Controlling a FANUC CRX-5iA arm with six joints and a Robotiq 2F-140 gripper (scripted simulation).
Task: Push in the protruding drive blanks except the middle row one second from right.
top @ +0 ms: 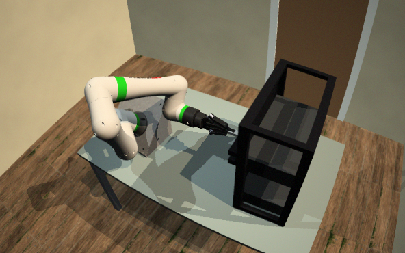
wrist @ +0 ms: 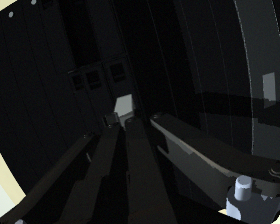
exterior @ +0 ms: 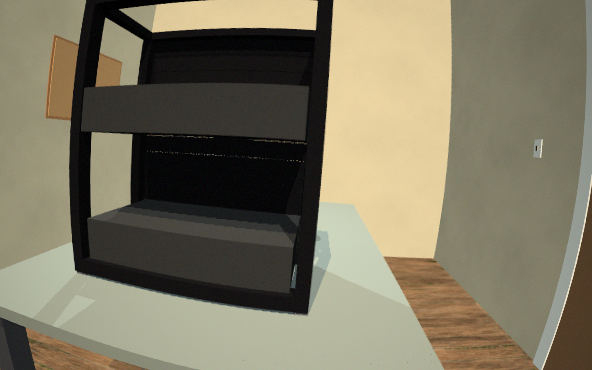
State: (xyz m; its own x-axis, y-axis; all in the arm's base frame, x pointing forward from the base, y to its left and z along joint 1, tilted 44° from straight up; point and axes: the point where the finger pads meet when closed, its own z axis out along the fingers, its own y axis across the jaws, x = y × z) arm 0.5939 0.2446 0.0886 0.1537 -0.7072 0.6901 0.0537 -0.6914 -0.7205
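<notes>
The black rack [top: 279, 143] stands on the pale table, seen from its back in the exterior view [exterior: 198, 165]. Its front faces the arm. Dark blanks [top: 232, 153] stick out of the front at mid height. My gripper [top: 230, 130] is shut and empty, its tip close to the rack's front near the upper left post. In the wrist view the closed fingers [wrist: 124, 108] point at the dark chassis front [wrist: 124, 63], where small blank faces [wrist: 98, 79] show just beyond the tip. I cannot tell whether the tip touches a blank.
The arm's base sits on a grey wedge mount [top: 150, 128] at the table's left end. Grey units [exterior: 193, 112] fill the rack's shelves. A wooden floor surrounds the table, and walls and a door stand behind the rack.
</notes>
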